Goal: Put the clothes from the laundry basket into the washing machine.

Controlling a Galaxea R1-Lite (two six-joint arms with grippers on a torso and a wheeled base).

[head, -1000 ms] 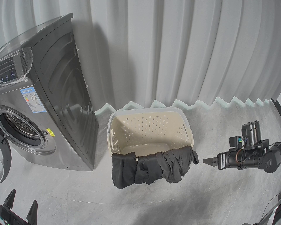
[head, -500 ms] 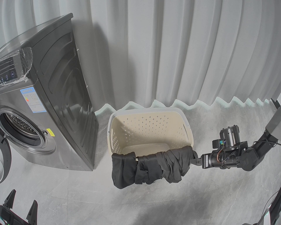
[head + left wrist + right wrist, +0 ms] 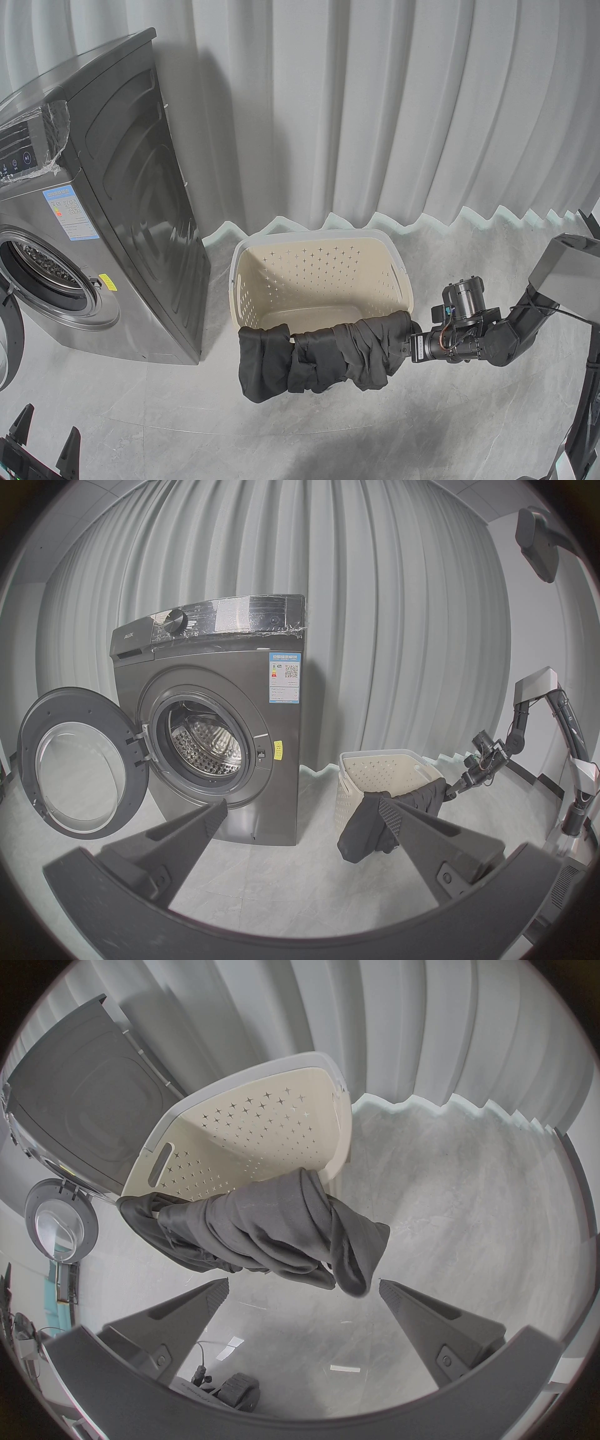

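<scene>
A cream laundry basket (image 3: 319, 275) stands on the floor beside the grey washing machine (image 3: 106, 187). A dark garment (image 3: 325, 359) hangs over the basket's near rim. My right gripper (image 3: 410, 342) is level with that rim, at the garment's right end. In the right wrist view it (image 3: 303, 1288) is open, with the garment's (image 3: 275, 1229) hanging tip just ahead of the gap between its fingers. My left gripper (image 3: 44, 437) is open and holds nothing, low at the near left. The left wrist view has the machine's open drum (image 3: 200, 745) and its door (image 3: 78, 764) swung wide.
White curtains (image 3: 375, 112) hang close behind the basket and machine. Bare grey floor (image 3: 312, 431) lies in front of the basket and to its right. The open door's edge (image 3: 9, 337) stands at the far left.
My right arm has moved down and a little left, bringing its gripper closer to the garment's right end. The left gripper and the garment have kept still.
</scene>
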